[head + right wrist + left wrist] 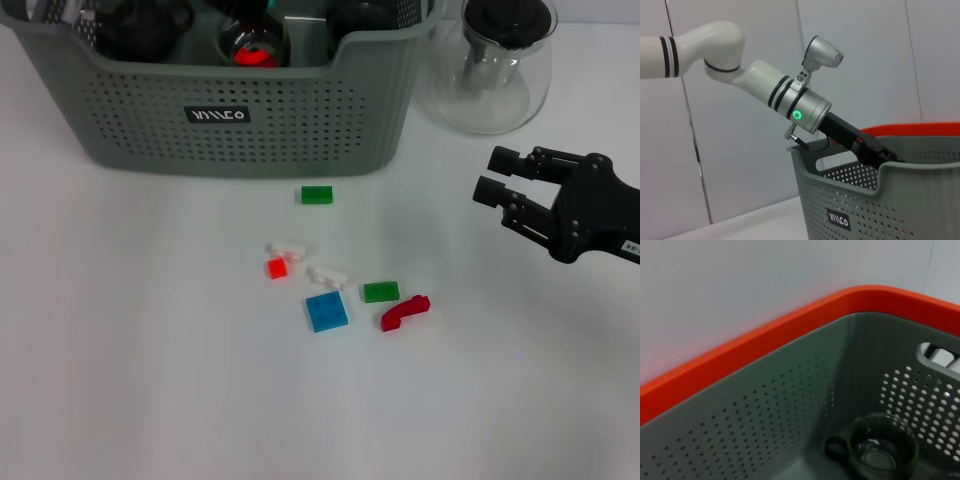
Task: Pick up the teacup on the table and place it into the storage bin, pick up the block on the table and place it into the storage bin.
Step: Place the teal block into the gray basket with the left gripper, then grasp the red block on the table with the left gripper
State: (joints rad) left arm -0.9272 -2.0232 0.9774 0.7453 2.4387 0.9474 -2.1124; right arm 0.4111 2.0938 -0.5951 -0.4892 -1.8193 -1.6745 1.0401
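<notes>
1. I can see a teacup (pixel 882 450) sitting on the floor of the storage bin (pixel 250 130), close to a corner. So I think the cup part of the job is done.

2. My left gripper (pixel 875 152) is reaching down inside the bin, over its rim. I cannot tell if its fingers are open or shut, because the bin wall hides them.

3. Some blocks are not put away. They lie on the table (pixel 120 350) in front of the bin: a green block (pixel 316 195) closest to the bin, then a small red block (pixel 277 268), a blue block (pixel 327 312), another green block (pixel 380 292) and a curved red piece (pixel 404 312).

4. My right gripper (pixel 490 175) hangs above the table, off to the right of the blocks. Its fingers are spread open and hold nothing.

5. There is lots of bare table around the blocks, so I think I can come down from above without bumping things.

6. A glass pot (pixel 492 65) stands just beside the bin's right end, behind my right gripper. I should keep away from it.

7. The bin wall is tall, so I guess a block must be lifted well up to clear the rim.
</notes>
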